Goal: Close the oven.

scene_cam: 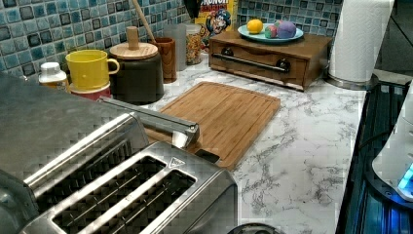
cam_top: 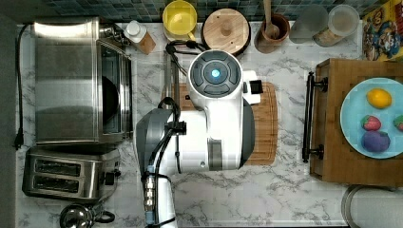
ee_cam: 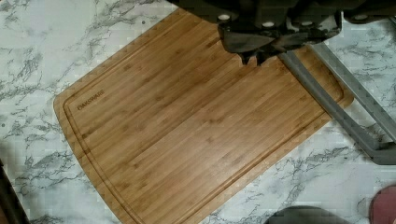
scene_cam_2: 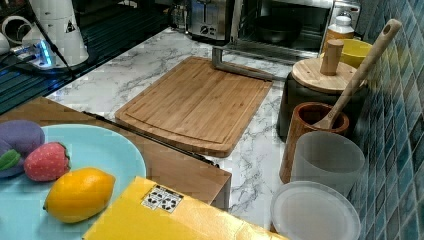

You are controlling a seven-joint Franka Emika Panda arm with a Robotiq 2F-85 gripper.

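Note:
The oven [cam_top: 66, 80] stands at the top view's left, a steel box with a dark inside. Its glass door hangs open and lies low over the counter. The door's metal bar handle [cam_top: 167, 78] reaches the edge of the wooden cutting board [cam_top: 266, 123]. The handle [ee_cam: 327, 107] also shows in the wrist view, and the oven [scene_cam_2: 280, 25] with its handle [scene_cam_2: 240, 67] in the right view. My gripper [ee_cam: 252, 58] hovers high above the board and the handle, not touching either. Its fingertips are together with nothing between them. The white arm [cam_top: 214, 95] covers the board's middle.
A two-slot toaster [cam_top: 66, 178] sits beside the oven. A yellow mug [cam_top: 179, 19], a lidded dark pot [cam_top: 226, 31] and a wooden utensil holder [cam_top: 272, 32] line the back wall. A wooden box with a plate of toy fruit [cam_top: 375, 118] stands at the top view's right.

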